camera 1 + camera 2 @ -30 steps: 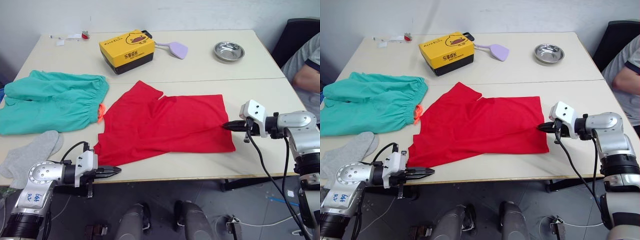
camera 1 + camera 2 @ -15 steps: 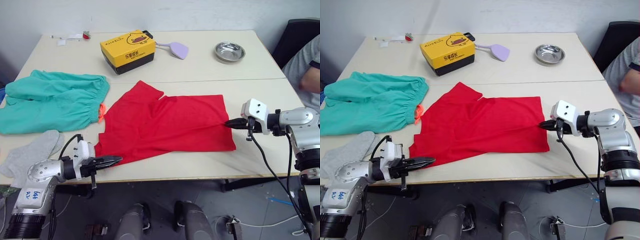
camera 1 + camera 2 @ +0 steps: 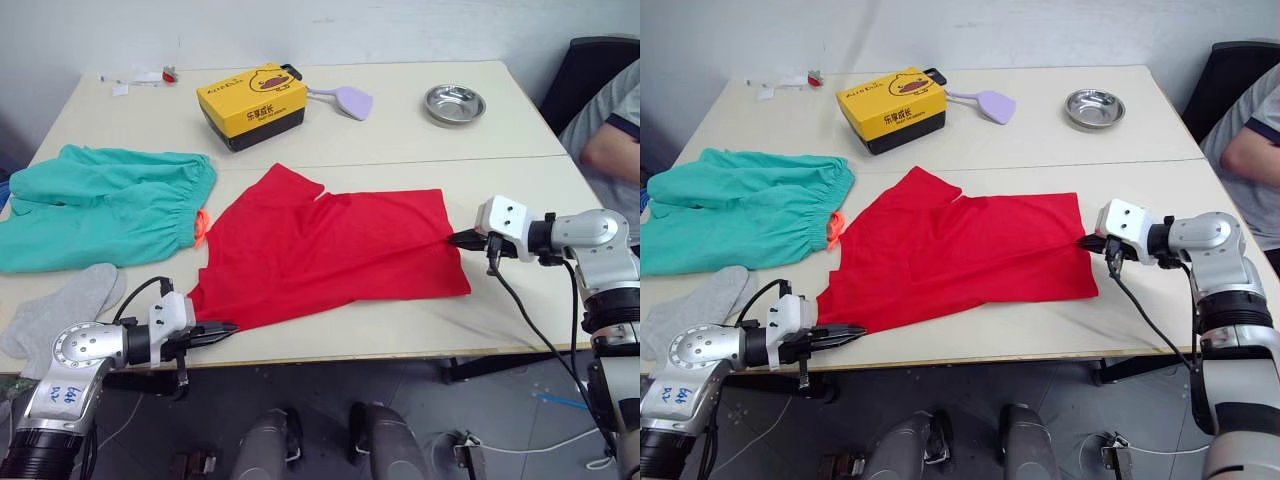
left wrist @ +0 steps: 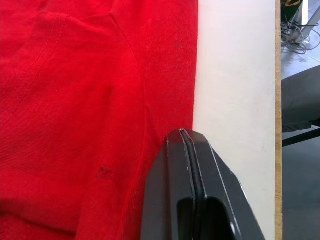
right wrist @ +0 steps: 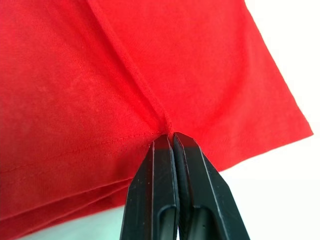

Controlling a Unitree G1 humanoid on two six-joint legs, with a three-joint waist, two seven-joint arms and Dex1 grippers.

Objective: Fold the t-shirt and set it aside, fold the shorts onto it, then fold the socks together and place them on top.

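Head views first: I saw the bright red cloth t-shirt [image 3: 330,255] lying half-folded at the table's [image 3: 420,130] near middle, teal-green shorts [image 3: 100,205] and light grey socks [image 3: 55,310] by its left edge, untouched. My left wrist view showed the left gripper [image 4: 186,140] pressed narrow at the shirt's near corner; whether it held cloth I could not tell. My right wrist view showed the right gripper [image 5: 169,140] pinching the shirt's hem at a fold ridge. I judged nearly everything remained.

Left gripper [image 3: 228,328] and right gripper [image 3: 455,239] both closed, arms extended inward.
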